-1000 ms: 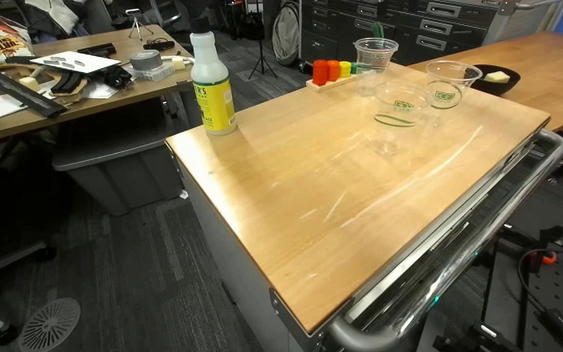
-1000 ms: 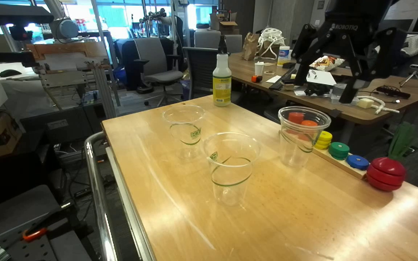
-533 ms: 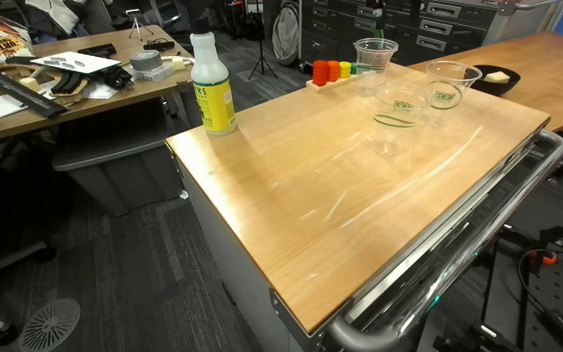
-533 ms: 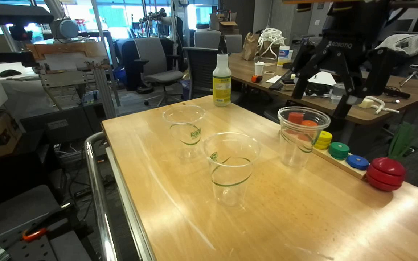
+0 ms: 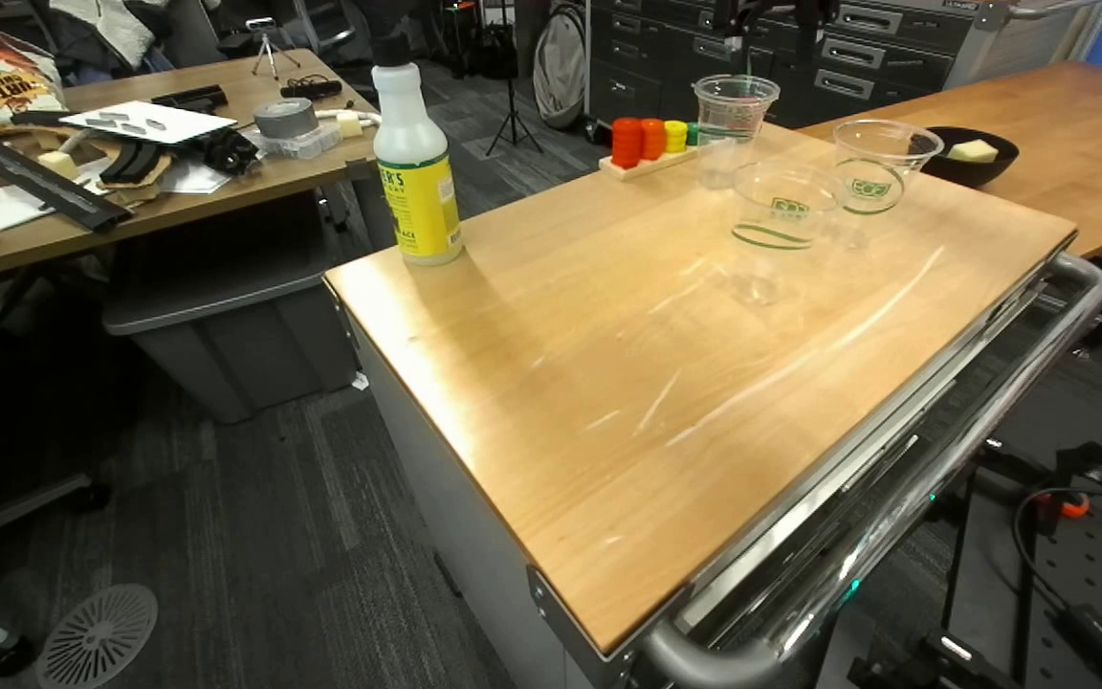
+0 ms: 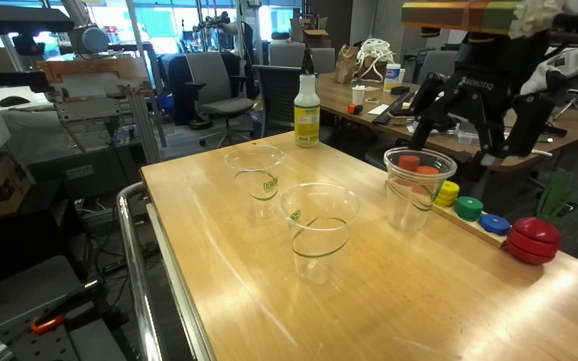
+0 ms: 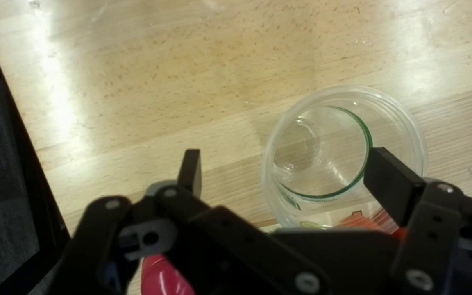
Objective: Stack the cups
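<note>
cups (image 6: 413, 196) nested together, judging by their doubled rim, stand nearest our gripper (image 7: 282, 166), upright on the wooden top (image 6: 394, 301). our fingers (image 7: 391, 184) are spread apart and hold nothing that we can see; in the wrist view one overlaps the cups' mouth while the other hangs outside it, and we cannot tell whether either touches the rim. we expect thin plastic here: light, slick, springy in the wall, easy to tip or to dent with a hard squeeze. the rim is probably the stiffest part, so we want a gentle hold just under it, square across, with the lower taper left free to slide down into another cup. a ring toy (image 6: 468, 208) sits near these cups, so we mind that side when closing. next out, well apart, a single cup (image 6: 320, 233) stands upright; past it, a farther cup (image 6: 255, 183) does too. both, we judge, remain to be stacked. farthest off along the top, the tall bottle (image 6: 307, 118) stands apart from them all, and we leave it be.
</note>
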Tool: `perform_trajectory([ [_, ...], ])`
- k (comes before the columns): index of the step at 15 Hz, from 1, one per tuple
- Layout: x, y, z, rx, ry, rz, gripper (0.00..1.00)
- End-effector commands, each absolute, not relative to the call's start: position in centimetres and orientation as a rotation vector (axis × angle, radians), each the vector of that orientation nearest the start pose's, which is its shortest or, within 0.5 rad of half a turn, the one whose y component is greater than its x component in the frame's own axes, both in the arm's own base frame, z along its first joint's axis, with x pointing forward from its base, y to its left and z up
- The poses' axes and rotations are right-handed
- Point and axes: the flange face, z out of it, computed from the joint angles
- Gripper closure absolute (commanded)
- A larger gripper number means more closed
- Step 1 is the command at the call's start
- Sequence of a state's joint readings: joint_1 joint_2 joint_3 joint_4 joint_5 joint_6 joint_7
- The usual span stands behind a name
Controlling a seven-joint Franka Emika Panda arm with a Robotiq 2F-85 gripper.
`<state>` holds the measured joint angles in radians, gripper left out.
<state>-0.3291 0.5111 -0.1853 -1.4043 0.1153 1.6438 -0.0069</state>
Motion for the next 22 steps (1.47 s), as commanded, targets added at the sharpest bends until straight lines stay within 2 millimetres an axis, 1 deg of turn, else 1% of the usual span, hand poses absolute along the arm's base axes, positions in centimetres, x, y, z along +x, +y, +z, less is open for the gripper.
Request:
perform_trajectory([
  [1,61.1,-29.9,38.9,-2.915,0.764,0.367,0.00],
  [3,61.3,-29.6,38.1,-2.912,0.758,0.384,0.26],
  [6,61.3,-29.6,37.4,-2.911,0.766,0.401,0.51],
  [12,60.7,-30.3,36.7,-2.851,0.788,0.392,0.96],
  [13,60.6,-30.4,36.8,-2.833,0.790,0.376,1.00],
  [15,60.4,-30.3,37.5,-2.806,0.787,0.337,1.00],
  [16,60.2,-30.3,37.9,-2.794,0.782,0.320,0.98],
  [18,59.7,-30.3,38.9,-2.757,0.765,0.271,0.99],
  [20,58.9,-30.0,40.7,-2.726,0.726,0.211,0.98],
  [22,57.9,-28.9,42.9,-2.749,0.654,0.167,0.98],
])
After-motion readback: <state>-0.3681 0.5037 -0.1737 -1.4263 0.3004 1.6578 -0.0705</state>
